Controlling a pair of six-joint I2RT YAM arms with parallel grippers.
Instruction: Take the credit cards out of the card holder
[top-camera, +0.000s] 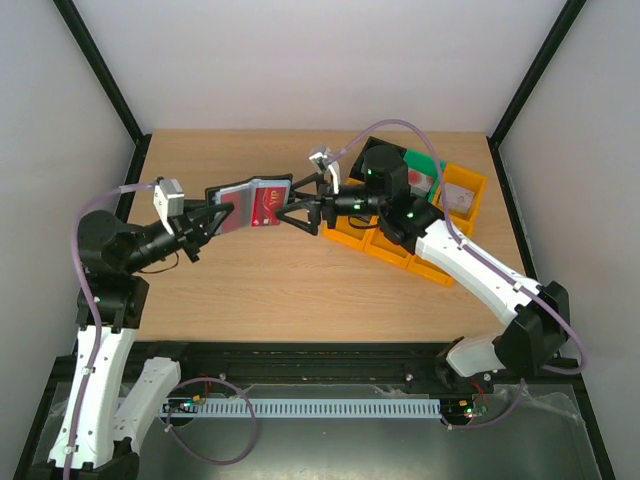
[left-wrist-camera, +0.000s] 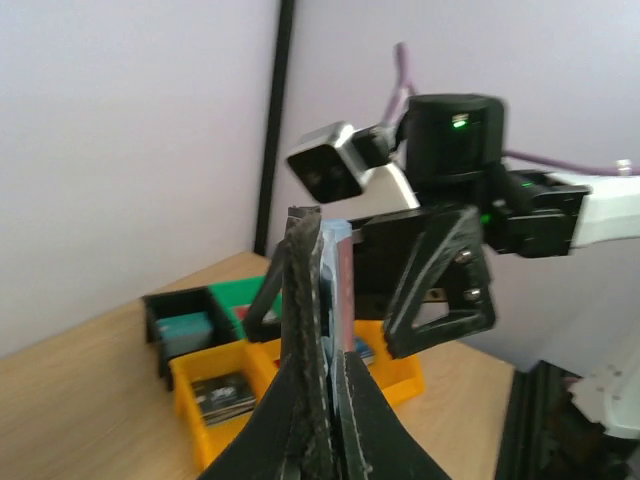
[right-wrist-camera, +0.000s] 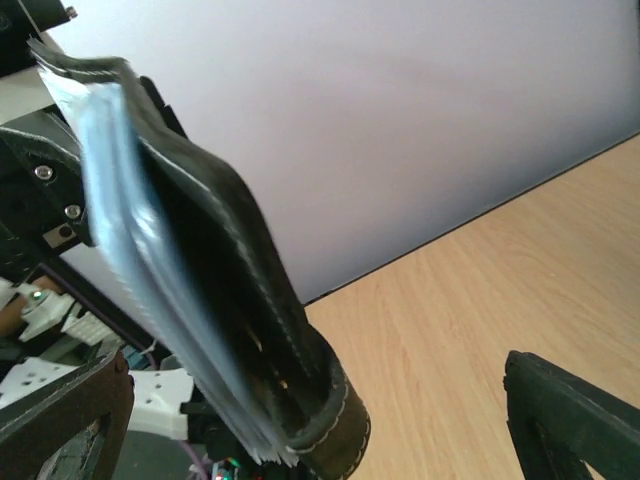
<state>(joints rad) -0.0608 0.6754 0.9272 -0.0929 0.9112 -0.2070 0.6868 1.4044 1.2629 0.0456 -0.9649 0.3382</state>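
Left tool (top-camera: 222, 214) clenches the black card holder (top-camera: 238, 196) aloft over the worktop (top-camera: 300, 290); a red credit card (top-camera: 268, 205) pokes from its right end — not yet free, and none seems removed. Right tool (top-camera: 293, 205) gapes around that card, gripping nothing — yellow bins (top-camera: 385, 248) crowd just behind it.

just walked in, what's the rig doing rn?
The left gripper is shut on one end of the black card holder, holding it up between the two arms. The right gripper is open, its jaws standing on either side of the holder's other end without pinching it. A red card shows at that end, not yet pulled free. No card lies on the table.
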